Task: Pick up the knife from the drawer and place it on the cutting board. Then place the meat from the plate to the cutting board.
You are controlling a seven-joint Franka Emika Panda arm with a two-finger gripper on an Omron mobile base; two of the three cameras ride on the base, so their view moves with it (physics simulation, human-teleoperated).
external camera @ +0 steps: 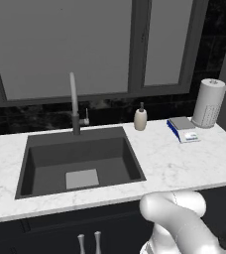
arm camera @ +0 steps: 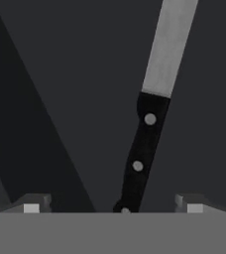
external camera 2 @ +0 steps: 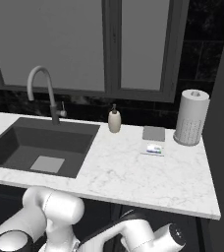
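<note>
Knife (arm camera: 147, 124) lay directly ahead of the hand camera when I checked it, on a flat dark grey surface (arm camera: 75, 74) that I could not identify further from that view. Its black handle, set with three pale rivets, pointed toward the gripper (arm camera: 113, 202), and its grey blade ran away toward the top of the picture, leaning a little to the right. The two fingertips (arm camera: 33, 202) stood wide apart at the bottom edge, one on either side of the handle's butt end. I saw nothing clamped between them, and I could not tell whether either tip touched the handle.

From the left base camera I noted a white marble counter (external camera: 184, 163) with a dark sink (external camera: 78, 161) sunk into it and a grey tap (external camera: 74, 101) behind the basin. A cream soap bottle (external camera: 141, 119) stood at the back edge just right of the sink. Further right lay a small scale (external camera: 183, 129) with a grey top and blue trim, and beside it an upright roll of paper towel (external camera: 208, 103). A window (external camera: 85, 44) ran along the wall above. The arm (external camera: 179, 218) bent down below the counter's front edge, in front of dark cabinets.
</note>
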